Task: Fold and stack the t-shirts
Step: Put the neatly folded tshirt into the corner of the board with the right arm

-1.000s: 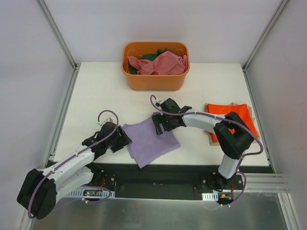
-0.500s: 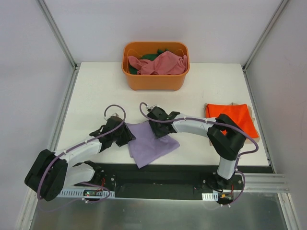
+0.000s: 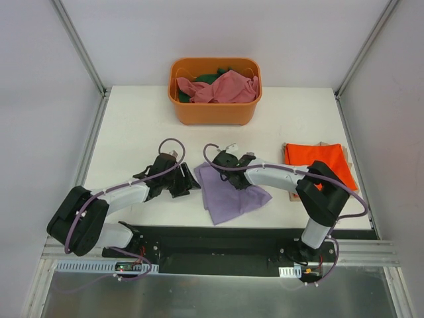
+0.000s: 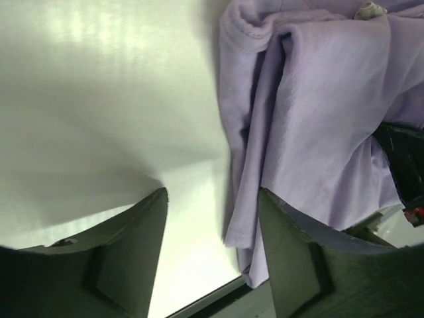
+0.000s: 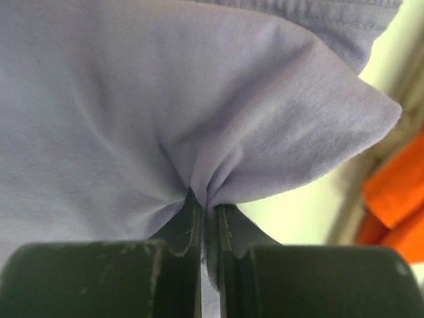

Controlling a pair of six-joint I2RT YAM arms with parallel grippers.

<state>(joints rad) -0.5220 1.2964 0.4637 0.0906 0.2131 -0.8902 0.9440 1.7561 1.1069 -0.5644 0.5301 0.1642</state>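
A lavender t-shirt (image 3: 237, 193) lies crumpled on the white table near its front edge. My right gripper (image 3: 226, 177) is shut on a pinched fold of it (image 5: 209, 199) at the cloth's upper right part. My left gripper (image 3: 190, 186) is just left of the shirt, and in the left wrist view it (image 4: 212, 195) stands open on the table, with the shirt's hem (image 4: 242, 225) hanging between the fingers beside the right one. A folded orange-red t-shirt (image 3: 319, 163) lies at the right, also visible at the edge of the right wrist view (image 5: 396, 192). A pink t-shirt (image 3: 224, 88) and a dark green one (image 3: 204, 77) lie in the tub.
The orange plastic tub (image 3: 213, 114) stands at the back centre of the table. A beige layer (image 3: 323, 143) peeks out under the orange-red shirt. A black base strip (image 3: 218, 235) runs along the table's near edge. Metal frame posts rise at both back corners.
My right gripper has closed on the lavender shirt and pulled it right, bunching it. My left arm has followed to the right, its gripper open at the shirt's left edge.
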